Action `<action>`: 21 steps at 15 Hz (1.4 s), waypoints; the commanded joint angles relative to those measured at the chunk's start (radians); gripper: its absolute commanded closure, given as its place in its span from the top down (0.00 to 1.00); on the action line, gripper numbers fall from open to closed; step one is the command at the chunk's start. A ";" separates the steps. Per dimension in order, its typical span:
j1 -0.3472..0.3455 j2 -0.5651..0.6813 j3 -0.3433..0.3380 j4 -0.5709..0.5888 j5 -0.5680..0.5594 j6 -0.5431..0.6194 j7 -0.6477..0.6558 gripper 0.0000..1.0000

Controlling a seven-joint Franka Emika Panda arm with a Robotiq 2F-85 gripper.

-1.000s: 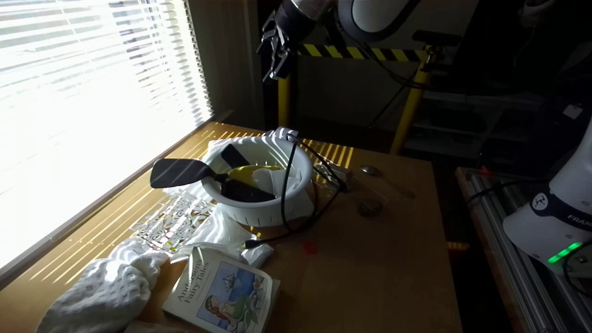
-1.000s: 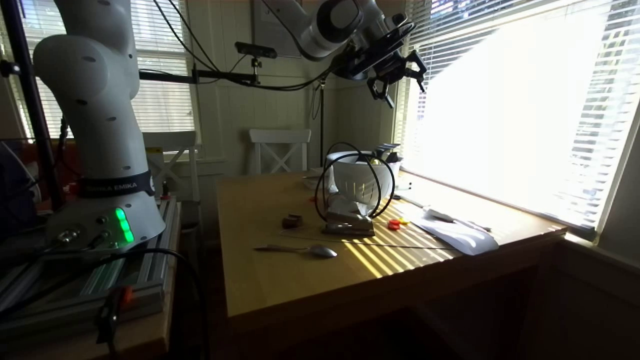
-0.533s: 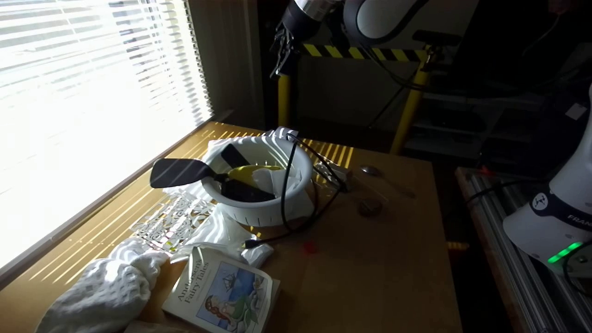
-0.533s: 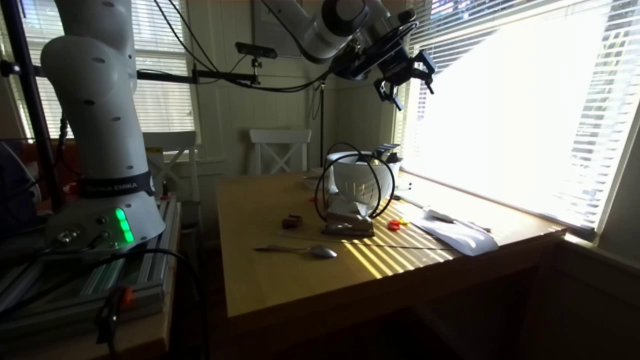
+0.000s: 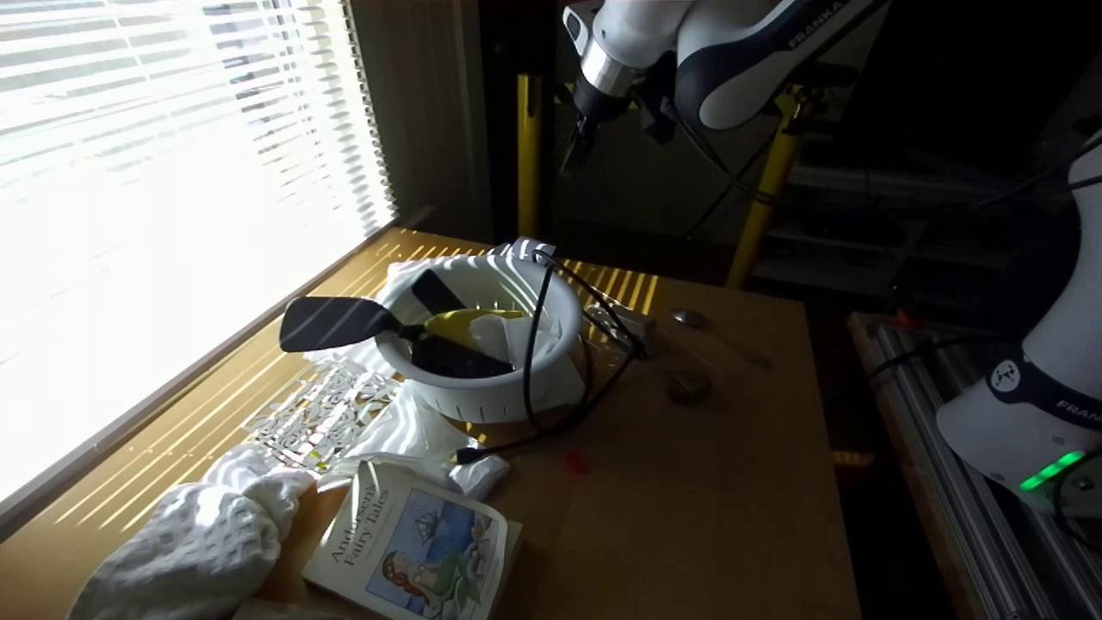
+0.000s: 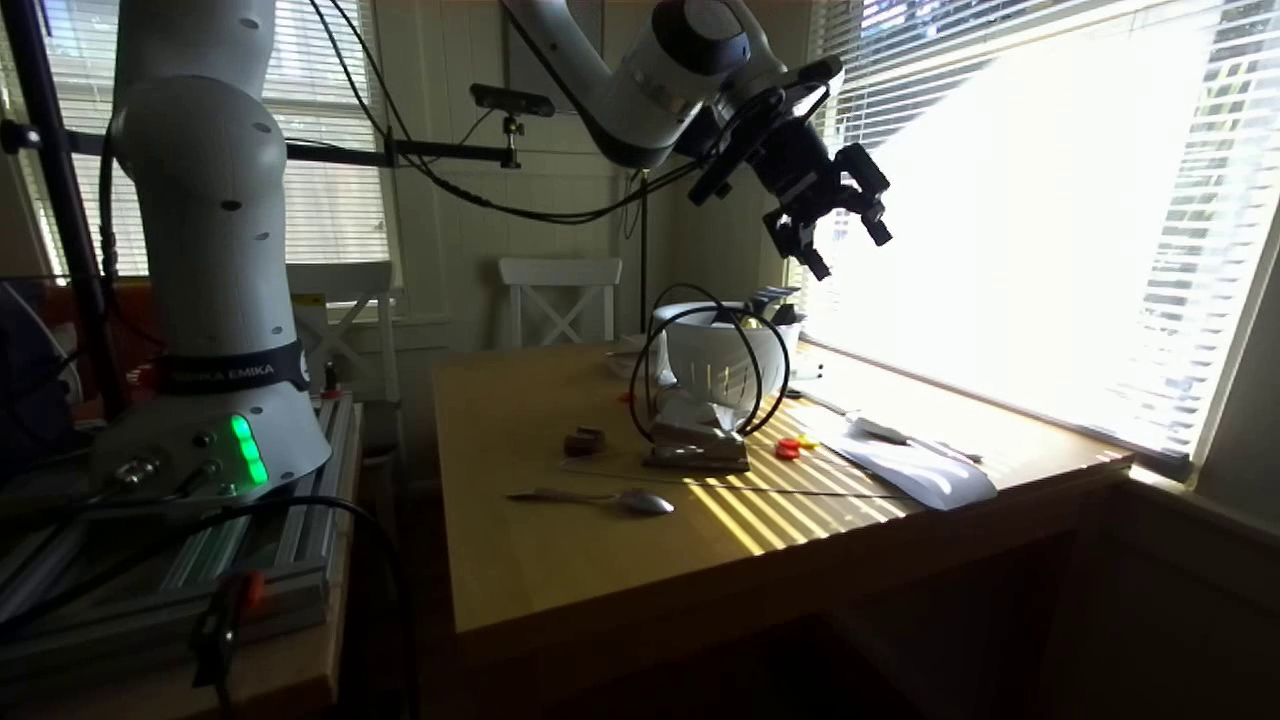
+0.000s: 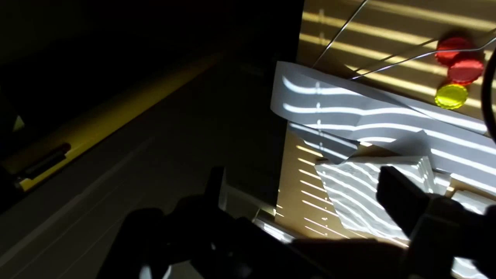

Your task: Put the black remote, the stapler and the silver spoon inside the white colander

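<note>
White colander (image 5: 478, 405): standing mouth-up on the desk (image 5: 715, 517). Clock positions below take the colander as dial centre in an exterior view, unless noted. Tool (image 6: 850, 250): in the air, clear of the colander, between 1 and 2 o'clock; fingers (image 7: 401, 197) spread wide, nothing held between them. Paperback book (image 5: 413, 542): flat on the desk, between 6 and 7 o'clock. Black spatula (image 5: 336, 324): crosses the colander rim at 9 o'clock, head outside. Colander contents: yellow item (image 5: 452, 325) at the middle; dark item (image 5: 461, 357) at 7 o'clock, identity cannot be told; thin white piece (image 5: 506, 337) at 4 o'clock; flat dark strip (image 5: 436, 293) near the inner wall at 10 o'clock. Silver spoon (image 5: 689, 318): on the desk at 3 o'clock, outside the colander, handle pointing to 4 o'clock. Red caps (image 7: 465, 71) and a yellow cap (image 7: 451, 97): on the desk, just beside one another, at 2 o'clock in the wrist view.
</note>
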 commanded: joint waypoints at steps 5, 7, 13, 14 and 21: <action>-0.089 -0.027 0.168 -0.039 -0.027 -0.085 0.124 1.00; -0.180 -0.018 0.277 -0.063 0.030 -0.083 0.138 1.00; -0.378 -0.030 0.520 -0.237 0.362 0.007 0.037 1.00; -0.394 -0.023 0.536 -0.249 0.402 0.011 0.029 1.00; -0.535 0.056 0.661 -0.225 0.757 -0.017 -0.216 1.00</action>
